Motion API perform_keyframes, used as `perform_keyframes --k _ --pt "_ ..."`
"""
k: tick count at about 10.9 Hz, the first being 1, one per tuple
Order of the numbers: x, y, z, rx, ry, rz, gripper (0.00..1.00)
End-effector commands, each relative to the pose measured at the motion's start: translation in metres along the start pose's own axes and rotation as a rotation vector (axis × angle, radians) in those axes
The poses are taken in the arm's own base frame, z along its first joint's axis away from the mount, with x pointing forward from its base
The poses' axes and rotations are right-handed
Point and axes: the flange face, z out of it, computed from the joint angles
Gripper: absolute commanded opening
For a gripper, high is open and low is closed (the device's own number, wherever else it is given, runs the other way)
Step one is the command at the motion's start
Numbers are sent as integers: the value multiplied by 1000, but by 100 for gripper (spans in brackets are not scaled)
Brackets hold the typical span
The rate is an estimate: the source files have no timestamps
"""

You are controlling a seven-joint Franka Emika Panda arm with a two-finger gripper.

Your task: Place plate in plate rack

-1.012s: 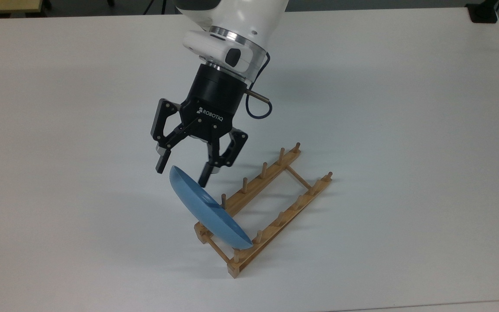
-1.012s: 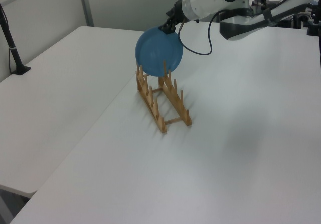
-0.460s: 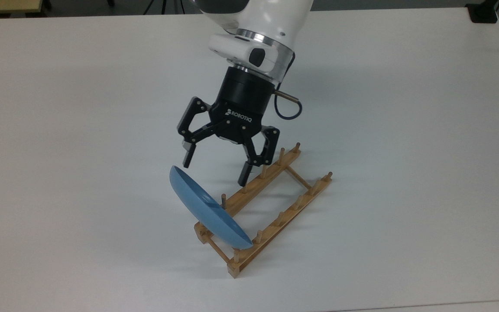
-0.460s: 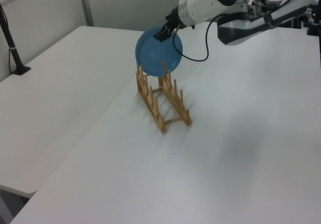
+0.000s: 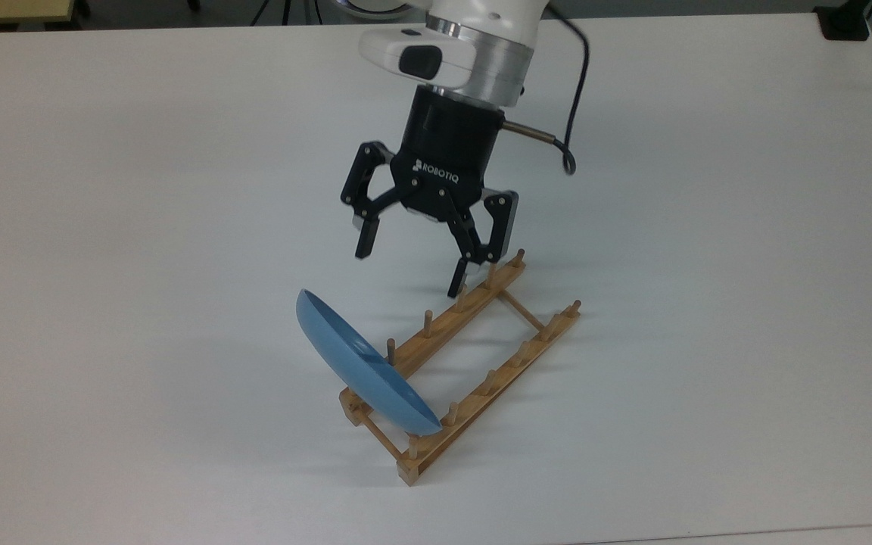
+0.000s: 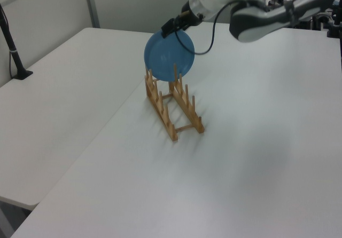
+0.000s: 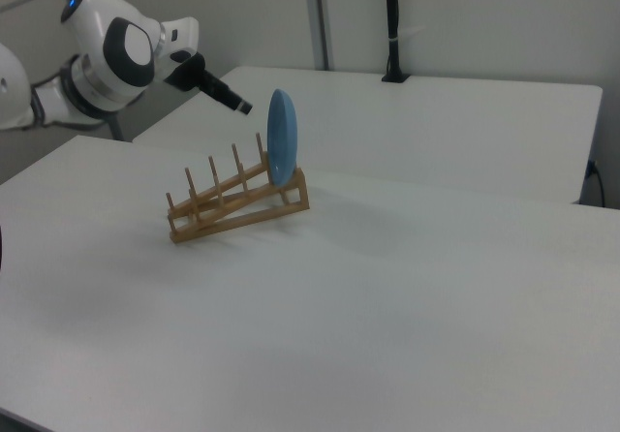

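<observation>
Item: plate [image 5: 360, 363], light-blue, seemingly rigid, smooth and slippery, best pinched at its upper rim, standing on edge in the plate rack's [image 5: 474, 371] end slot, mid-tabletop; gripper [image 5: 412, 269] above, fingers spread, holding nothing.

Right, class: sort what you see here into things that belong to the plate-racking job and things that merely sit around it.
Part of the job:
- plate, standing on edge at one end of the rack
- plate rack
- gripper, open, apart from the plate

Just around:
- white table
- black post clamped at the table edge
</observation>
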Motion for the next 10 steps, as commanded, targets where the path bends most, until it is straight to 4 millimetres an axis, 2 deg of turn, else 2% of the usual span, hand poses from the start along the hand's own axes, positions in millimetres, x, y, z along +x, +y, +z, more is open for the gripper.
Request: perform_keyframes --k 1,3,6,9,10 --pt "-8 34 -26 13 -431 -13 100" --pt "0 78 -43 36 -664 -83 100" --pt "11 149 -59 97 -824 -395 100" --pt "18 173 -54 56 -830 -336 100" --pt "26 180 -62 65 -816 -318 100"
